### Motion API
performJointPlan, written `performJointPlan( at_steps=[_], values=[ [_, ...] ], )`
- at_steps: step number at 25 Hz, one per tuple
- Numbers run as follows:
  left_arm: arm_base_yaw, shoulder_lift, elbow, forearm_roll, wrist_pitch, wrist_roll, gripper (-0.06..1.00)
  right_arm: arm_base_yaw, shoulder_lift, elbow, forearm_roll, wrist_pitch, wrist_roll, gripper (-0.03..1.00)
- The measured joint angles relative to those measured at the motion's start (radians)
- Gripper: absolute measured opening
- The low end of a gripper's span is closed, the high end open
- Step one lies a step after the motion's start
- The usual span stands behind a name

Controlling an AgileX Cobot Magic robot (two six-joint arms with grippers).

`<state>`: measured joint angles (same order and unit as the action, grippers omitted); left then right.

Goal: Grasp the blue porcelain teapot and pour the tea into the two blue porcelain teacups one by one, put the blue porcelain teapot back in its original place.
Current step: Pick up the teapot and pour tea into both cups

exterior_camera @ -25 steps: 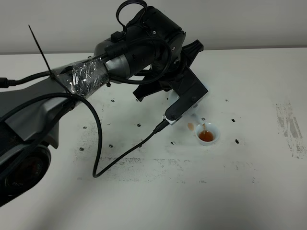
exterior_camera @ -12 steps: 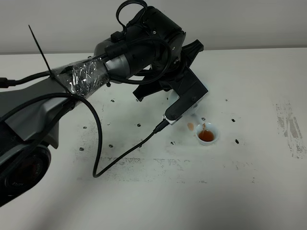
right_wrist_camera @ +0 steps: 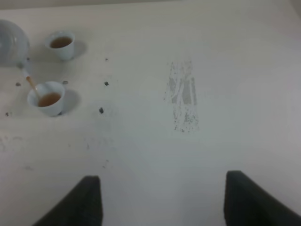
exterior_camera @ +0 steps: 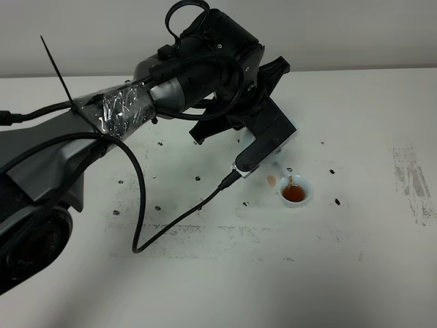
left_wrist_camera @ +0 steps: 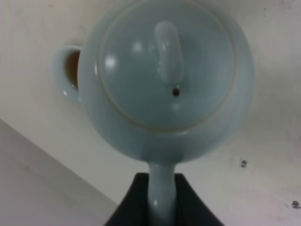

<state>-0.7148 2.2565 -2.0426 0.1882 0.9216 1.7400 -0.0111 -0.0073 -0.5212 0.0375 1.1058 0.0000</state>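
My left gripper (exterior_camera: 263, 140) is shut on the loop handle of the blue porcelain teapot (left_wrist_camera: 164, 80), whose lid and knob fill the left wrist view. The arm hides most of the teapot in the high view. It is tipped, and a thin stream of tea (right_wrist_camera: 30, 84) runs from its spout (exterior_camera: 276, 164) into one teacup (exterior_camera: 295, 193), which holds brown tea. The other teacup (right_wrist_camera: 61, 44), also holding tea, stands close beside the teapot (right_wrist_camera: 11, 42) and is hidden in the high view. My right gripper (right_wrist_camera: 164, 207) is open, well away from the cups, and holds nothing.
A small brown tea spot (exterior_camera: 271, 180) lies on the white table (exterior_camera: 355, 123) just left of the filling cup. A grey scuffed patch (exterior_camera: 413, 181) is at the right. A black cable (exterior_camera: 177, 219) hangs from the left arm over the table.
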Motion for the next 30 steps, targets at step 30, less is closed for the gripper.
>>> performJointPlan(
  at_steps=[30],
  values=[
    [0.000,0.000,0.000,0.000,-0.001,0.001,0.05,0.000,0.000,0.000,0.000,0.000,0.000,0.53]
  ],
)
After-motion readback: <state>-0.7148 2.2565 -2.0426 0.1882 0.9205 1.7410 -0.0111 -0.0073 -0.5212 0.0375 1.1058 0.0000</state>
